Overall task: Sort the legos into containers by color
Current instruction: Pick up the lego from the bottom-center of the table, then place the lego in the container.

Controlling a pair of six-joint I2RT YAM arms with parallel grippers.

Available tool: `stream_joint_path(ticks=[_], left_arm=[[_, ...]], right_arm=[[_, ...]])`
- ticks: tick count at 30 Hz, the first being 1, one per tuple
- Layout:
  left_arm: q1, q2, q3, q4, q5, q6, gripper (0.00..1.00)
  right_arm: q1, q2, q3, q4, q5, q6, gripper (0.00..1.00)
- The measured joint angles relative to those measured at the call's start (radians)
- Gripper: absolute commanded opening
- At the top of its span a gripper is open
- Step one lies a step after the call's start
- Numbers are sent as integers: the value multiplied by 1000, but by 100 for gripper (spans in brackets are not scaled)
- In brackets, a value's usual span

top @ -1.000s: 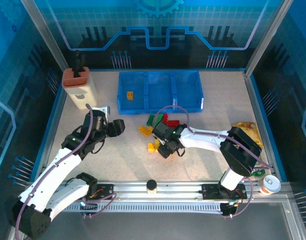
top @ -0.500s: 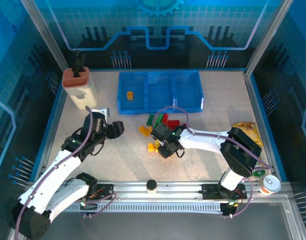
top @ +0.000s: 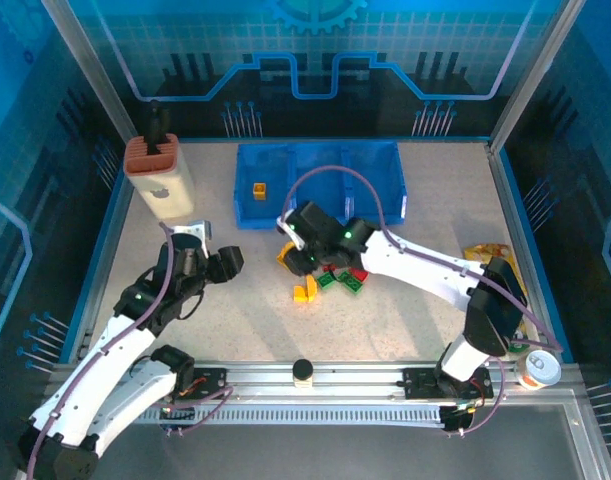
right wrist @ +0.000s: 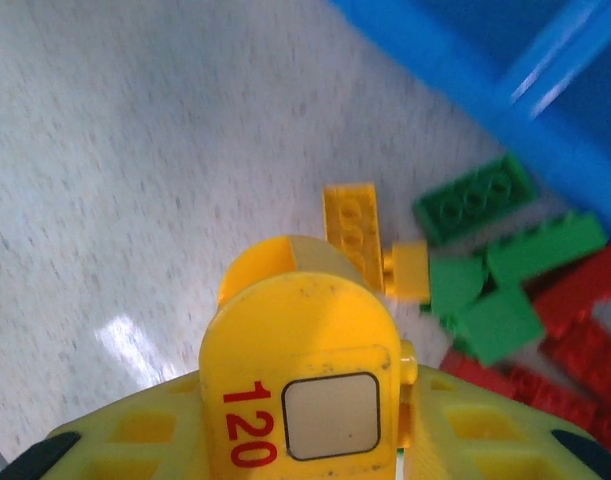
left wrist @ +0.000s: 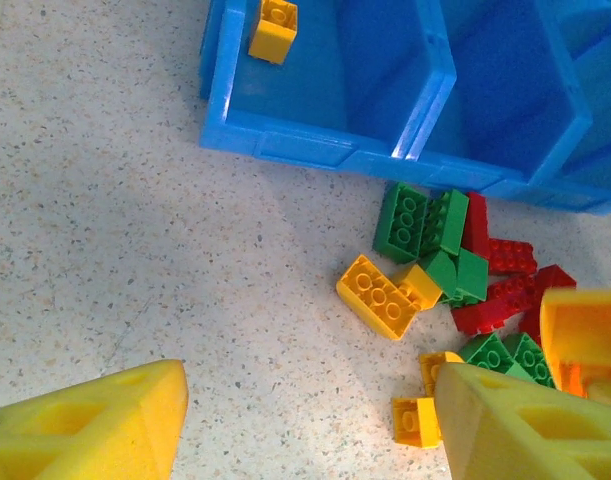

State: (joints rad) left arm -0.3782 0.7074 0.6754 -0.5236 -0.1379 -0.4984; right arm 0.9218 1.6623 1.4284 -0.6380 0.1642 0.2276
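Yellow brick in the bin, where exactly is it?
Top view: the yellow brick lies in the blue bin's left compartment, behind the loose pile of legos.

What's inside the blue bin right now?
One yellow brick in the bin's left compartment. The others look bare, though the right arm's cable covers part of them.

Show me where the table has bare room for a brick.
Bare speckled table lies left of the pile of red, green and yellow plastic bricks, along the blue three-compartment plastic bin, and between bin and yellow snack bag. The pile is crowded.
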Motion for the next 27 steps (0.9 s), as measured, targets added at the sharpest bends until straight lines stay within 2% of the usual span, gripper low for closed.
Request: stream_joint_path(ticks=[14, 22, 27], left_arm=[[-21, -97, -24, -53, 1, -84, 66], [-37, -130, -25, -75, 0, -106, 65], [-42, -130, -25, -88, 0, -106, 65]], right_arm=[[-119, 457, 596, -140, -43, -72, 35], [-154, 702, 956, -225, -47, -79, 36], [-167, 815, 1077, -246, -41, -78, 37]])
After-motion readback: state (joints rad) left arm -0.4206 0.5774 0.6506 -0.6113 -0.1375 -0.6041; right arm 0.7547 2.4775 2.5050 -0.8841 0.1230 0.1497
